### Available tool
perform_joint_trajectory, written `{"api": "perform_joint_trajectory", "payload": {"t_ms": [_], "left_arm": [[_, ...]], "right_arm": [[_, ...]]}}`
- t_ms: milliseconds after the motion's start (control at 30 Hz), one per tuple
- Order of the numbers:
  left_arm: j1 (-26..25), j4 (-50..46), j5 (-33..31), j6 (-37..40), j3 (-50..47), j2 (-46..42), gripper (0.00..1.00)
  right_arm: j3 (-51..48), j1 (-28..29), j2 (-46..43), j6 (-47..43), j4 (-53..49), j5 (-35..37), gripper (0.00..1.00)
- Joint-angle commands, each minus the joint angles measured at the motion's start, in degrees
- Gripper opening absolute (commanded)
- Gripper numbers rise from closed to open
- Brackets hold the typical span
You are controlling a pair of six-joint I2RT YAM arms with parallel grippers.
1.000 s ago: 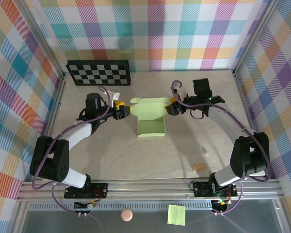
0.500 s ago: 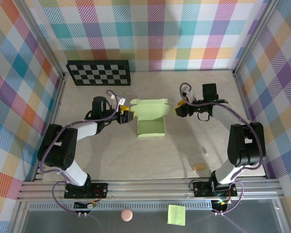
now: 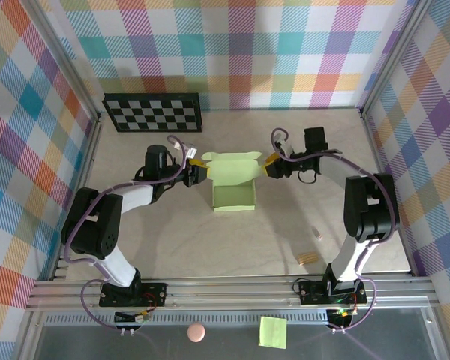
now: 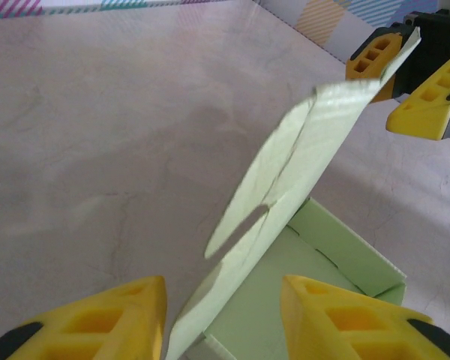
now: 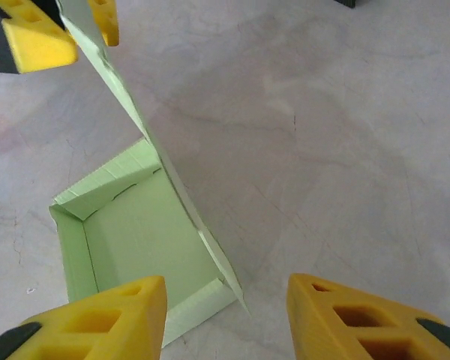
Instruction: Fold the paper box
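Note:
The pale lime-green paper box (image 3: pixel 233 196) lies mid-table as an open tray, its lid flap (image 3: pixel 232 166) standing up along the far side. My left gripper (image 3: pixel 199 171) is at the flap's left end and my right gripper (image 3: pixel 268 166) at its right end. In the left wrist view the left gripper (image 4: pixel 223 292) is open, with the flap's (image 4: pixel 285 180) edge running between its yellow fingers (image 4: pixel 105 322) untouched. In the right wrist view the right gripper (image 5: pixel 226 289) is open, the tray's (image 5: pixel 135 240) corner and flap end between its fingers (image 5: pixel 360 322).
A checkerboard (image 3: pixel 153 112) leans at the back left. A small tan piece (image 3: pixel 308 258) and a tiny pale bit (image 3: pixel 318 235) lie at the front right. A bright-green sticky note (image 3: pixel 272 331) and a pink ball (image 3: pixel 196 332) sit below the rail. Plaid walls enclose the table.
The right gripper backed off from the flap's right end, then came close again. The left gripper shifted slightly farther along the flap's left end. The box stayed put.

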Motion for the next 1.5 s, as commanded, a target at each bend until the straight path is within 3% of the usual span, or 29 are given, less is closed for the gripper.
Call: {"api": "perform_joint_trajectory", "payload": {"t_ms": [0,733,900,1100,1467], "left_arm": [[-0.5,0.31,0.53,1.33,1.6,1.01,0.41],[-1.1,-3.46,1.06,3.99,4.13,2.31,0.19],[-1.38,-4.34,0.62,4.53,4.46,1.99,0.19],[-1.73,-5.27,0.18,5.24,4.69,1.56,0.16],[-2.87,-7.94,-2.82,6.91,5.69,0.79,0.07]], "right_arm": [[2.15,0.43,1.26,-3.7,-2.65,-3.15,0.45],[7.9,2.3,4.66,-9.58,-8.97,-3.12,0.27],[7.94,2.46,4.51,-9.38,-8.74,-3.1,0.18],[8.1,2.69,4.23,-9.1,-8.68,-3.46,0.0],[6.88,3.41,2.17,-5.94,-7.03,-0.74,0.0]]}}
